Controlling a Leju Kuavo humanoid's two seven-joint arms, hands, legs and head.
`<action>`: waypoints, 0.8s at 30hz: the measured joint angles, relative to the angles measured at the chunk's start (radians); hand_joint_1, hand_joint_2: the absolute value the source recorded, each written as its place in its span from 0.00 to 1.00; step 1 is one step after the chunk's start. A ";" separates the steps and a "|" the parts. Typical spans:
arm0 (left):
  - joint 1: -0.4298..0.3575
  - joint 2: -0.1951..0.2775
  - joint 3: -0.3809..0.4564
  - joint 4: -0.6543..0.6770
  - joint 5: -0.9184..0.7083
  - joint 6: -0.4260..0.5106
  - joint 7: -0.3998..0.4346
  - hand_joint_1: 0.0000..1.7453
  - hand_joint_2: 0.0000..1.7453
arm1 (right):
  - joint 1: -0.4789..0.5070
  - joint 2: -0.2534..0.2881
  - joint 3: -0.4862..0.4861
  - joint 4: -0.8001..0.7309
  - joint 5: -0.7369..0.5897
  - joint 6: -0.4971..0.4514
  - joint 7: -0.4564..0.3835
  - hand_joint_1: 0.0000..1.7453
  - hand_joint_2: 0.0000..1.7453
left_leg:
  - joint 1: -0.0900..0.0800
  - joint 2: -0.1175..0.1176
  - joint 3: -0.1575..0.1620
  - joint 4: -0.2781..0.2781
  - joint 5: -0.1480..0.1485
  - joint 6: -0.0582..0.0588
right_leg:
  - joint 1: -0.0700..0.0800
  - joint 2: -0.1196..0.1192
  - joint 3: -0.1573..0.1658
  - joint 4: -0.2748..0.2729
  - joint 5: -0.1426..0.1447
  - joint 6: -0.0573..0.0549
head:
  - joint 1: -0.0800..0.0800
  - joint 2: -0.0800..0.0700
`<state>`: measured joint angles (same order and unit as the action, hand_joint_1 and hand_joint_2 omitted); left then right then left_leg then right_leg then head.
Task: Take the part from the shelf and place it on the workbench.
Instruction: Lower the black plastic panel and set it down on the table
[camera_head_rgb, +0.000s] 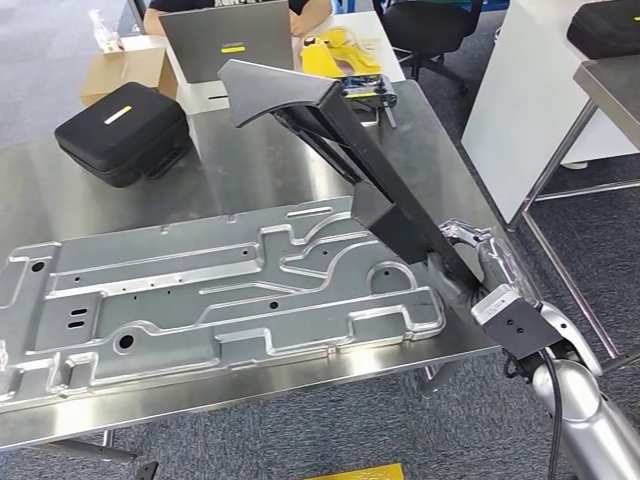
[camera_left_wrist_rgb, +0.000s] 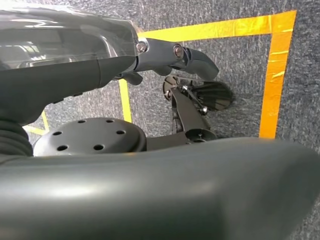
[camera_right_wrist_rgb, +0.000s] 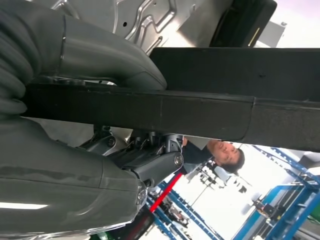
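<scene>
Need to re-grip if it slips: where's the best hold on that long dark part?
Grip the dark part on its straight boxy lower beam, where the right hand holds it now, coming from the bench's near right edge. The flared far end looks too wide to wrap.

Head cam sits high, looks forward and down on the workbench (camera_head_rgb: 226, 180), medium distance. Right wrist cam is very close behind the right hand (camera_right_wrist_rgb: 94, 165), picture turned, looks along the long dark part (camera_right_wrist_rgb: 211, 95) toward the stamped metal panel (camera_right_wrist_rgb: 151, 15); both also show in head view. Left wrist cam looks down at carpet with yellow tape (camera_left_wrist_rgb: 277, 65), very near the left hand (camera_left_wrist_rgb: 177, 55).
</scene>
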<state>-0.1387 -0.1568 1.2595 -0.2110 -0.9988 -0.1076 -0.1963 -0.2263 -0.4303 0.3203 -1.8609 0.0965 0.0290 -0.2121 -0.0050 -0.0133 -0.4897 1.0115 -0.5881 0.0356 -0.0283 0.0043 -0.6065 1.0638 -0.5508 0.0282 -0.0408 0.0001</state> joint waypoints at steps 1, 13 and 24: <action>0.000 0.000 0.000 0.000 0.000 0.000 0.000 0.00 1.00 | 0.000 0.000 -0.001 0.000 0.004 -0.001 0.000 1.00 1.00 | 0.000 0.000 0.000 0.000 -0.001 -0.001 | 0.001 0.000 0.001 0.000 -0.001 -0.001 | 0.000 0.000; -0.001 0.000 -0.008 0.000 -0.001 -0.006 0.003 0.00 1.00 | -0.046 -0.008 -0.012 0.007 0.177 -0.062 0.056 1.00 1.00 | -0.002 0.000 0.008 -0.005 -0.012 -0.024 | 0.000 -0.003 0.011 0.000 0.000 -0.003 | 0.000 0.000; -0.030 -0.002 -0.048 0.000 -0.041 -0.020 0.040 0.00 1.00 | -0.372 0.049 0.125 0.263 0.476 -0.072 0.216 1.00 1.00 | -0.006 0.001 0.010 -0.003 -0.012 -0.024 | -0.005 -0.003 0.012 -0.001 0.002 -0.001 | 0.000 0.000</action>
<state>-0.1686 -0.1588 1.2116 -0.2110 -1.0398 -0.1280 -0.1559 -0.5983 -0.3816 0.4455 -1.5975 0.5726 -0.0435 0.0036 -0.0114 -0.0119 -0.4799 1.0088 -0.6003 0.0119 -0.0331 0.0017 -0.5945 1.0628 -0.5483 0.0272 -0.0408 0.0002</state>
